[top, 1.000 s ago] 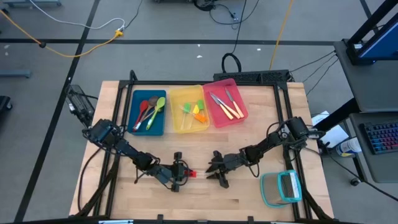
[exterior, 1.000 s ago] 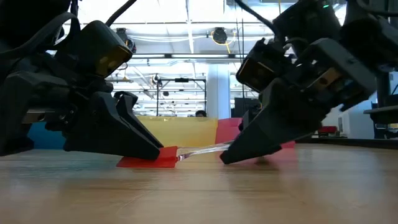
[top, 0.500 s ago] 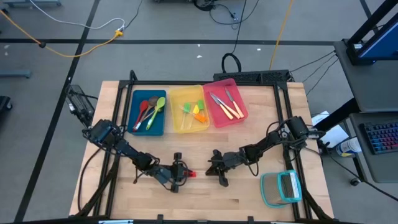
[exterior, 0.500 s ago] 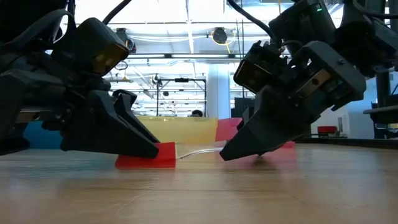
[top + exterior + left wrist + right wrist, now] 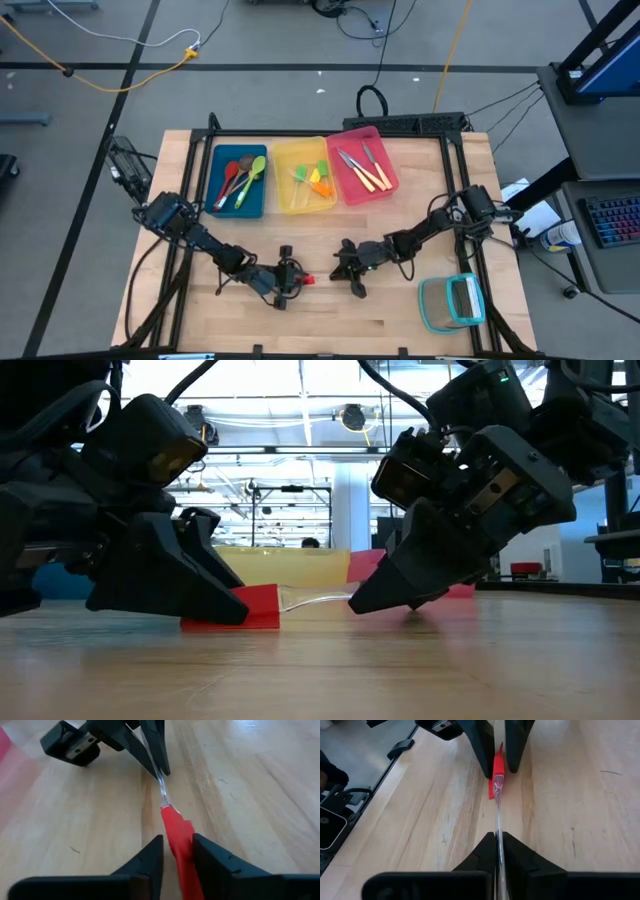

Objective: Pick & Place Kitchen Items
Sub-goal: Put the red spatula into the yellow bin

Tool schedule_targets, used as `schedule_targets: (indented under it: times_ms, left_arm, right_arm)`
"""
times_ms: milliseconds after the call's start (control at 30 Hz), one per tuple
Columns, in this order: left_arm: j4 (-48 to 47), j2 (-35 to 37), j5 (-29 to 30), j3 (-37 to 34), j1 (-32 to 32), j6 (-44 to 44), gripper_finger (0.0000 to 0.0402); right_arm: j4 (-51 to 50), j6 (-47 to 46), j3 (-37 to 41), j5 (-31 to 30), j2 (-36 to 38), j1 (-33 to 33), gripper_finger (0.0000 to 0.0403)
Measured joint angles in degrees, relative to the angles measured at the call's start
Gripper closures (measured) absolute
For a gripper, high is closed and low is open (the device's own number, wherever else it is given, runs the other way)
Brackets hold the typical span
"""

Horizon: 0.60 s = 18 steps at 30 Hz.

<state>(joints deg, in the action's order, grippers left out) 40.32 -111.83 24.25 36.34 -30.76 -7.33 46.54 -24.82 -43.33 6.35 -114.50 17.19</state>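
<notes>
A stick with a red head and a clear handle lies near the table's front middle, between my two grippers. My left gripper comes from the table's left, low over the wood. It is open, with one finger on each side of the red head. My right gripper faces it from the table's right and is shut on the clear handle. In the low view the red head rests on the table and the handle runs just above the wood. My left gripper's fingers stand close beside the red head; I cannot tell whether they touch it. My right gripper pinches the clear handle between its two fingers at the end away from the head. It comes from the table's right, slanting down, fingers along the handle. That end is just off the wood; the head is on the table.
Three bins stand in a row at the far side: blue with spoons, yellow with sticks, pink with knives. A teal-framed square object lies at the near right. Bare wood lies between the bins and the grippers.
My right gripper has shut on the clear handle, its spread fingers coming together, and has crept slightly toward the left gripper. The red head stands a little taller on the table than before.
</notes>
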Motion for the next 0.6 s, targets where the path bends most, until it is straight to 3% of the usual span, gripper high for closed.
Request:
schedule_targets:
  times_ms: [300, 600]
  left_arm:
    - [-1.9, 2.64, 4.62, -0.03, 0.29, 10.85, 0.0185]
    - [-15.14, 17.54, 11.54, -0.11, 1.76, 24.34, 0.0129]
  right_arm:
    - [-3.74, 1.49, 0.11, 0.37, 2.23, -2.33, 0.0396]
    - [-9.72, 6.44, 0.2, -2.3, 9.51, -6.37, 0.0396]
